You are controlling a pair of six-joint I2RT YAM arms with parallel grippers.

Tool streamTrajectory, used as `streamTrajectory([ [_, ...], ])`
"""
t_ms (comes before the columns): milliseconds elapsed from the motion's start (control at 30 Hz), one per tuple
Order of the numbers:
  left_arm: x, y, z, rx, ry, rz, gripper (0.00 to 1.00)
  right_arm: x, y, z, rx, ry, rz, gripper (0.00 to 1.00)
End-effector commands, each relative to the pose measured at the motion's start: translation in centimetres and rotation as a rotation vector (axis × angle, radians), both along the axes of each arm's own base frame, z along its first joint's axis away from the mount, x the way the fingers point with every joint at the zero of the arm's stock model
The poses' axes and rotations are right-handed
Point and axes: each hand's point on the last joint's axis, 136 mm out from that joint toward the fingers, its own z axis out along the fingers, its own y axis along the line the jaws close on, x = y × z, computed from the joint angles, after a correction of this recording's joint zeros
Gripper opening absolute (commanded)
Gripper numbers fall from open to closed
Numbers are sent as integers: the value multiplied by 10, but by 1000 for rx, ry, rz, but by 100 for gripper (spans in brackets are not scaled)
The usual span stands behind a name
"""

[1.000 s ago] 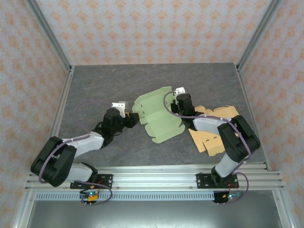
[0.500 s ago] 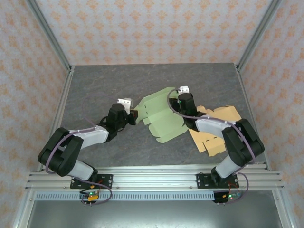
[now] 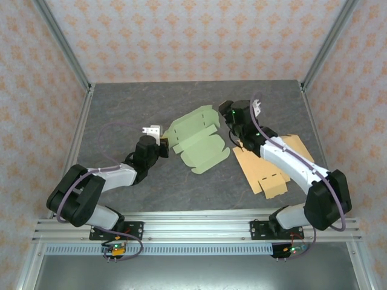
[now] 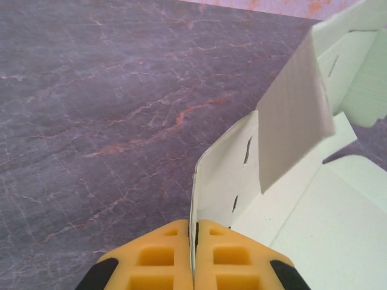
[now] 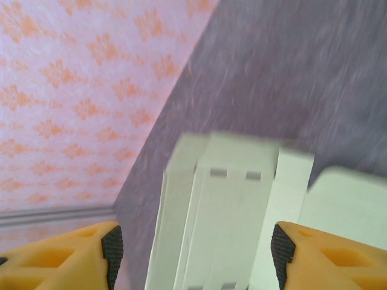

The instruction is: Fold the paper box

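The left hand (image 3: 162,144) was clamped on an upturned flap at the left edge of the pale green die-cut cardboard box blank (image 3: 196,142), its yellow fingers (image 4: 163,266) meeting on the thin card. The blank lay mostly flat and unfolded in the middle of the grey stone-patterned tabletop (image 3: 121,109), with a few flaps raised. By its right edge the right hand (image 3: 233,124) hung spread wide, holding nothing. A flat tan cardboard blank (image 3: 266,175) lay further right, partly under that arm.
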Motion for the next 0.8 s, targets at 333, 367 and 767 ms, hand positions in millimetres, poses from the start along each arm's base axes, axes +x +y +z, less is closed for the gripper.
streamTrajectory([
  [333, 3, 2, 20, 46, -102, 23, 0, 47, 126, -37, 347, 247, 158, 69],
  [367, 4, 2, 20, 48, -99, 25, 0, 49, 127, -40, 343, 252, 153, 68],
  [767, 11, 6, 5, 54, -2, 86, 7, 52, 111, -60, 253, 248, 122, 15],
])
